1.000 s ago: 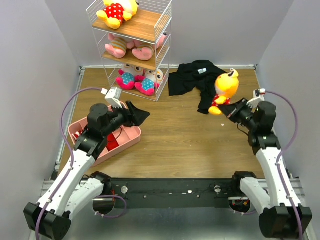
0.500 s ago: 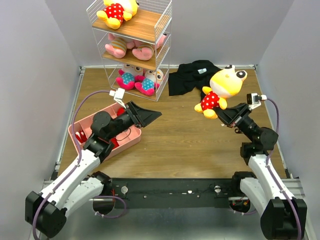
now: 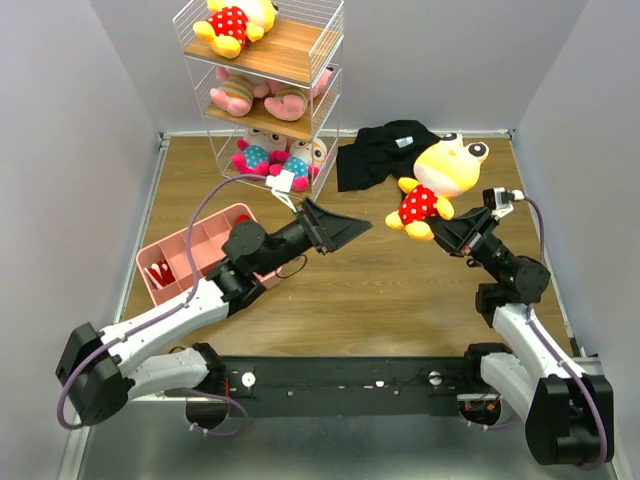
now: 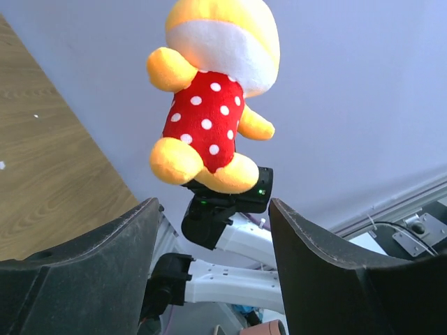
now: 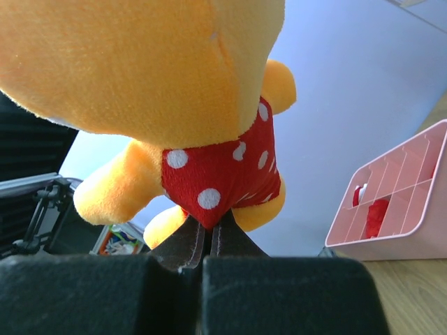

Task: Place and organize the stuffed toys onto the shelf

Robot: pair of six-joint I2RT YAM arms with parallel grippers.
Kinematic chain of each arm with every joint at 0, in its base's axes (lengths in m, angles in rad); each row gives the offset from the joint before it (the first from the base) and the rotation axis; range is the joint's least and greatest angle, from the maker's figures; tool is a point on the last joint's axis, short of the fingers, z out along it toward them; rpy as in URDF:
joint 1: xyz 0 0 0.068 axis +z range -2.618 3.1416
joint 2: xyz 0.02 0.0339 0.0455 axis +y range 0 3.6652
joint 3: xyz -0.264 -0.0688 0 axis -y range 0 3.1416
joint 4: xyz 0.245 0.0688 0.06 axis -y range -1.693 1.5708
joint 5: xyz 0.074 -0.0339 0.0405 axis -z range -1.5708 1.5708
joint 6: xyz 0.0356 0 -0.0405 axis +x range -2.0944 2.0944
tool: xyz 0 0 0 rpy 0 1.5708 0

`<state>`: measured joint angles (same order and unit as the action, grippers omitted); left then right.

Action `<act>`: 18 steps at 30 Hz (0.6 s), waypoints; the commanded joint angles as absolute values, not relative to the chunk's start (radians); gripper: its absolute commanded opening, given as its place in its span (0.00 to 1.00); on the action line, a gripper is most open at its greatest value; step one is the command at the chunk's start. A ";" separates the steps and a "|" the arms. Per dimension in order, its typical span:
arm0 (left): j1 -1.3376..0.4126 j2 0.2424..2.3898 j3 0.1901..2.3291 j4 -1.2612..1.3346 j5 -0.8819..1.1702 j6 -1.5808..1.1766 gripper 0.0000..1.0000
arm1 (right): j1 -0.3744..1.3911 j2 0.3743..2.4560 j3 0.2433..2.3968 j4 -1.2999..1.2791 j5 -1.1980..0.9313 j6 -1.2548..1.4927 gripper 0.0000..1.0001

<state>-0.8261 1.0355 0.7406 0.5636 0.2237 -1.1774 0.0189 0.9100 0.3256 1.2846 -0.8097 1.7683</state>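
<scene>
The right claw (image 3: pixel 447 226) is clenched on a yellow plush doll in a red polka-dot outfit (image 3: pixel 440 178). It holds the doll in the air above the right half of the brown wooden bench (image 3: pixel 380 300), nearer the far edge than the near one. In the right wrist view the two fingers (image 5: pixel 183 246) are pressed together on the bottom hem of the red cloth, between the doll's legs. The doll (image 5: pixel 174 84) stands roughly upright above them, with its big yellow head uppermost.

The left claw (image 3: pixel 358 228) is stretched out high over the middle of the bench and points toward the doll. Its black jaws are spread wide and grasp nothing. In the left wrist view the doll (image 4: pixel 209 112) shows between and beyond the two fingers (image 4: pixel 105 258), apart from both of them, with the right arm's claw under it.

A tall three-tier shelf of white wire mesh and light wooden boards (image 3: pixel 298 45) stands at the far edge, toward the far left corner.
- **Top board:** a second yellow polka-dot doll (image 3: pixel 232 20) lies here.
- **Middle board:** two pink plush dolls in striped shirts (image 3: pixel 235 93) (image 3: pixel 288 102) lie side by side.
- **Bottom tier:** two white-faced plush dolls (image 3: pixel 255 155) (image 3: pixel 300 165) sit side by side.

A crumpled black cloth garment (image 3: pixel 385 150) lies along the far edge just to the right of the shelf. It sits behind the held doll as the top view shows it. A pink plastic tray with square compartments (image 3: pixel 185 235) sits near the left edge, partly under the left arm, with something red in a few of its cells.
</scene>
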 commanded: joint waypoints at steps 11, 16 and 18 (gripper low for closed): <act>-0.966 1.272 0.905 0.623 0.049 -1.196 0.74 | 0.029 0.822 0.308 1.504 -0.793 1.652 0.01; -0.997 1.299 0.917 0.610 0.008 -1.212 0.73 | 0.029 0.778 0.302 1.436 -0.787 1.609 0.01; -1.000 1.318 0.919 0.647 0.008 -1.223 0.70 | 0.029 0.776 0.292 1.404 -0.788 1.591 0.01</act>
